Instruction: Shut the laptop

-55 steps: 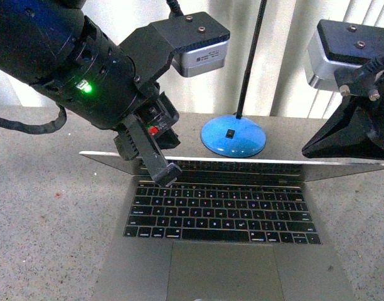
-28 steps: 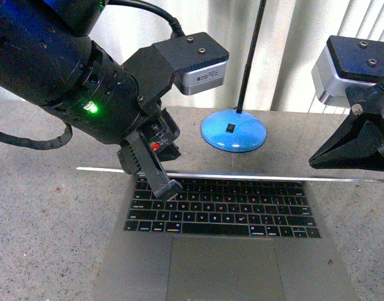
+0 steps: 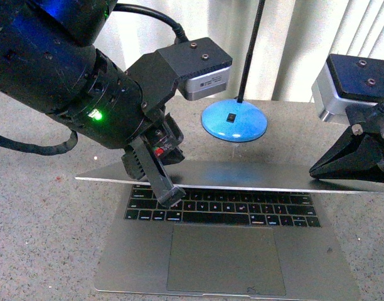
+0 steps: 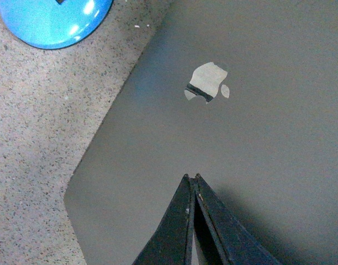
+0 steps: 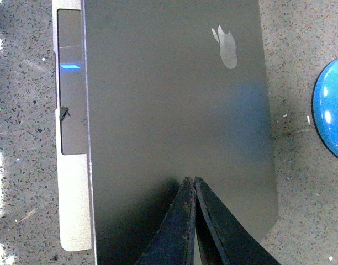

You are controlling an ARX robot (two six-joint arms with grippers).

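The grey laptop (image 3: pixel 226 263) lies on the speckled table with its lid (image 3: pixel 242 176) tilted far forward over the back key rows. The front key rows and the trackpad still show. My left gripper (image 3: pixel 170 197) is shut, its tips on the lid's left part. In the left wrist view the shut tips (image 4: pixel 192 176) rest on the lid's grey back, below the apple logo (image 4: pixel 207 83). My right gripper (image 3: pixel 314 172) is shut and presses the lid's right end. In the right wrist view its tips (image 5: pixel 191 179) sit on the lid (image 5: pixel 174 99). The screen is hidden.
A blue round lamp base (image 3: pixel 234 122) with a black stem stands on the table just behind the laptop; it also shows in the left wrist view (image 4: pixel 50 19) and the right wrist view (image 5: pixel 332 107). White blinds hang at the back.
The lid has swung forward and down, from edge-on to covering the back key rows. Both shut grippers have moved forward and down with it.
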